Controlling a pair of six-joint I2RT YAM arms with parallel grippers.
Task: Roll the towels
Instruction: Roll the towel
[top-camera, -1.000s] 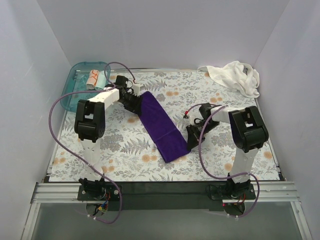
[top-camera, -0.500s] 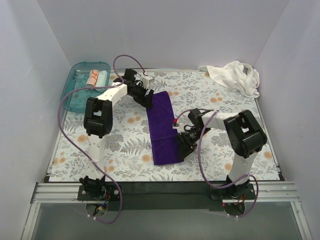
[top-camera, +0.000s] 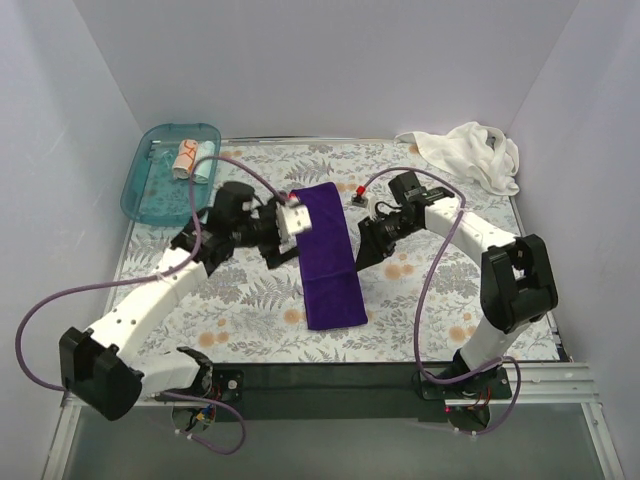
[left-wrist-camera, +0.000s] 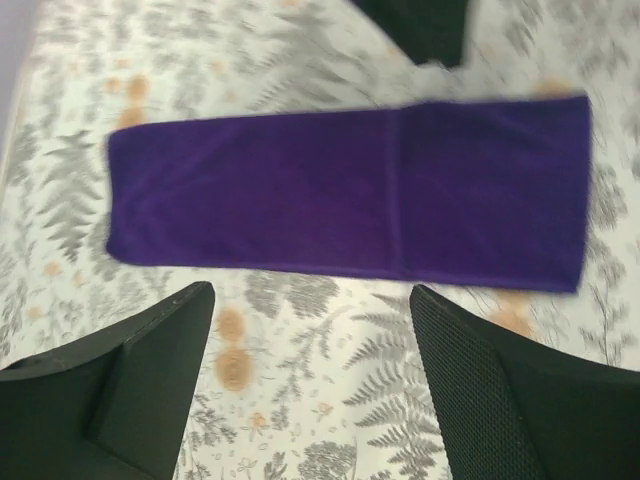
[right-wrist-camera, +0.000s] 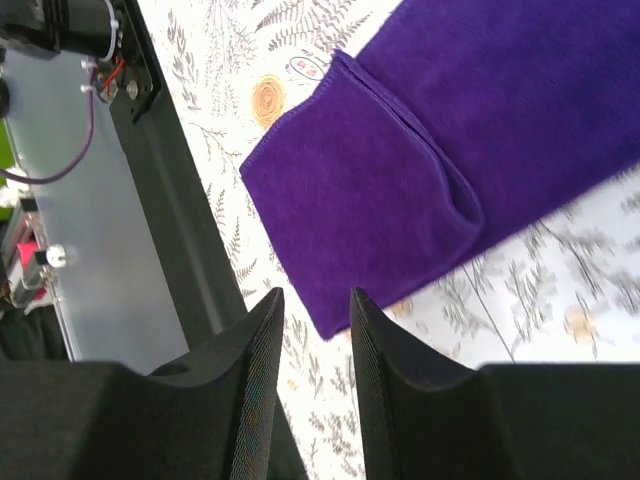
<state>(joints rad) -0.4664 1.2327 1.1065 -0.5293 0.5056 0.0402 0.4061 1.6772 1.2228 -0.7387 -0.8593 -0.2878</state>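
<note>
- Our left gripper (left-wrist-camera: 310, 300) stood wide open, holding nothing, just left of the purple towel (top-camera: 328, 255).
- Our right gripper (right-wrist-camera: 315, 298) was parted only narrowly and empty, just right of that towel.
- The purple towel lay flat, folded into a long strip, on the floral sheet (top-camera: 430, 300).
- The white towel (top-camera: 470, 155) lay crumpled, well beyond it to the right.

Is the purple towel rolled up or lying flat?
Flat, not rolled. The purple towel is a long folded strip on the floral sheet, layered edges showing at one end.
</note>
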